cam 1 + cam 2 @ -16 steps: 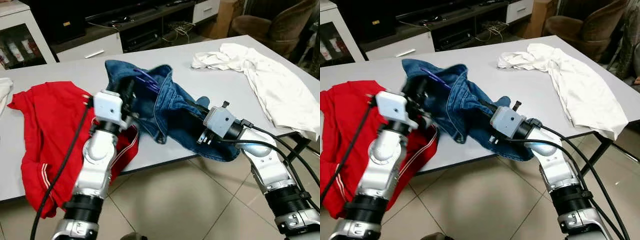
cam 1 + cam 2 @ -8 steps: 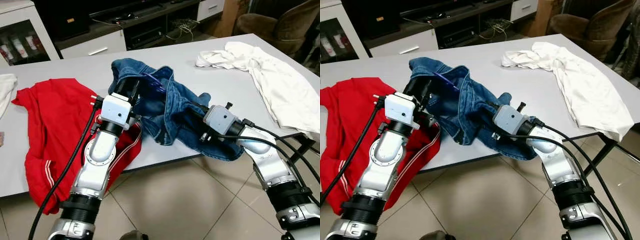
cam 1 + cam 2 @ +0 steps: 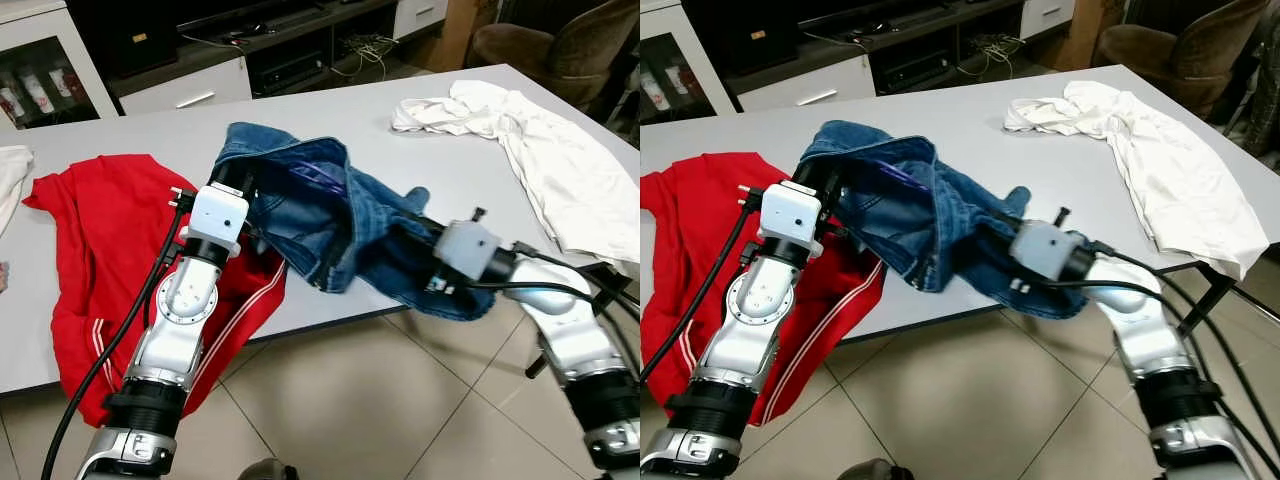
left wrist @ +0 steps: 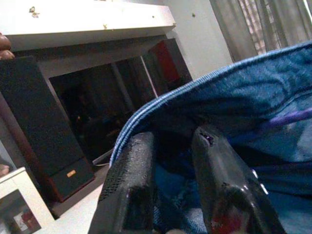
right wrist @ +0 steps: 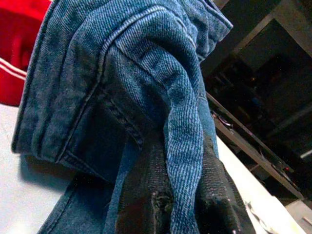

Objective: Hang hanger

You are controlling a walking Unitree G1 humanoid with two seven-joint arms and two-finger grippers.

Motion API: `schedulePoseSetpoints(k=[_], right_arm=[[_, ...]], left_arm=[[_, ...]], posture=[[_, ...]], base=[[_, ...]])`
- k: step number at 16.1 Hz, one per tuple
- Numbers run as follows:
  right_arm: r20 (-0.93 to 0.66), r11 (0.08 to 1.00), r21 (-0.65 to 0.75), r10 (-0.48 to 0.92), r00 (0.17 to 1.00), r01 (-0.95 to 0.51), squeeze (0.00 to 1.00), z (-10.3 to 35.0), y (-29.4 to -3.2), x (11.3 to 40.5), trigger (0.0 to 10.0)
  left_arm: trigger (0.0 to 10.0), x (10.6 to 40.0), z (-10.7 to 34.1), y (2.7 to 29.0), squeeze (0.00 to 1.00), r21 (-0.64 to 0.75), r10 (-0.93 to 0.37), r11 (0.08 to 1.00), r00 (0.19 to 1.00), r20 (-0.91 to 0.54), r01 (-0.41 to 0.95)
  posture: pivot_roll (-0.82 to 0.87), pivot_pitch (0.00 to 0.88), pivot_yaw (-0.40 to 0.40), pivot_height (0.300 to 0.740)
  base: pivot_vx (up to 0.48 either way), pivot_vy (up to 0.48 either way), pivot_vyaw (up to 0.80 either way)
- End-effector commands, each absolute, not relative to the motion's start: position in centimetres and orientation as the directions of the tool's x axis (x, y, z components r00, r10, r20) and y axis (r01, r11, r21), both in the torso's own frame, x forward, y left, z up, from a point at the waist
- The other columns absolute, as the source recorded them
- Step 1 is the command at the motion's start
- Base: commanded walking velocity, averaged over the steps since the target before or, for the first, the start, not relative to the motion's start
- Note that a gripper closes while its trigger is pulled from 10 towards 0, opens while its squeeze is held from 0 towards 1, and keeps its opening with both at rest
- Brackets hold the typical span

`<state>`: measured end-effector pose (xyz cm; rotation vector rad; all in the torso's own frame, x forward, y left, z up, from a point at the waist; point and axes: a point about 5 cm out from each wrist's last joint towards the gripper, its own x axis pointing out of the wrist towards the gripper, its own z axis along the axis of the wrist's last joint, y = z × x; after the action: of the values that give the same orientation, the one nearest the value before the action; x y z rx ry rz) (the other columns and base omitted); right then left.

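A pair of blue jeans (image 3: 330, 215) is stretched between my two grippers at the front edge of the grey table (image 3: 150, 135). A purple hanger (image 3: 318, 172) lies inside the jeans' open waist, mostly hidden by denim. My left gripper (image 4: 173, 187) is open inside the raised waistband at the jeans' left side, with no denim gripped between its black fingers (image 4: 129, 190). Towards the right, my right gripper (image 5: 183, 197) is shut on a thick denim fold, its fingertips buried in the cloth.
A red garment (image 3: 95, 230) lies at the table's left and hangs over the front edge. A white garment (image 3: 545, 150) is spread at the right. A dark TV cabinet (image 3: 250, 50) and a brown armchair (image 3: 545, 45) stand behind. Tiled floor (image 3: 350, 400) lies below.
My right gripper has pulled to the right, stretching the jeans wider. The waistband on the left has lifted and opened.
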<state>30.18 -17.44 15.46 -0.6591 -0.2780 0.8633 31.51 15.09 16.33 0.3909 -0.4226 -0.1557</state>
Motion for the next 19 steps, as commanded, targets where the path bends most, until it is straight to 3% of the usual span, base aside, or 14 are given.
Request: schedulePoseSetpoints(k=[1,9,19], right_arm=[[-0.023,0.471,-0.638,0.779,0.626,-0.610,0.00,15.6,-18.0,29.9,10.0],[-0.050,0.371,-0.636,0.855,0.516,-0.677,0.00,17.2,-20.7,29.0,10.0],[0.172,0.461,-0.458,0.885,0.433,-0.760,0.00,22.3,-21.7,29.8,10.0]], left_arm=[[10.0,31.9,16.8,15.0,0.00,0.408,-0.225,0.911,0.897,0.380,0.056],[10.0,32.1,16.5,15.4,0.00,0.420,-0.224,0.906,0.909,0.351,0.061],[10.0,32.1,15.2,15.1,0.00,0.422,-0.253,0.899,0.926,0.282,0.117]], posture=[[-0.05,0.000,0.074,0.736],[-0.04,0.000,0.082,0.736],[-0.03,0.000,0.091,0.736]], base=[[0.000,0.000,0.00],[0.000,0.000,0.00],[0.000,0.000,0.00]])
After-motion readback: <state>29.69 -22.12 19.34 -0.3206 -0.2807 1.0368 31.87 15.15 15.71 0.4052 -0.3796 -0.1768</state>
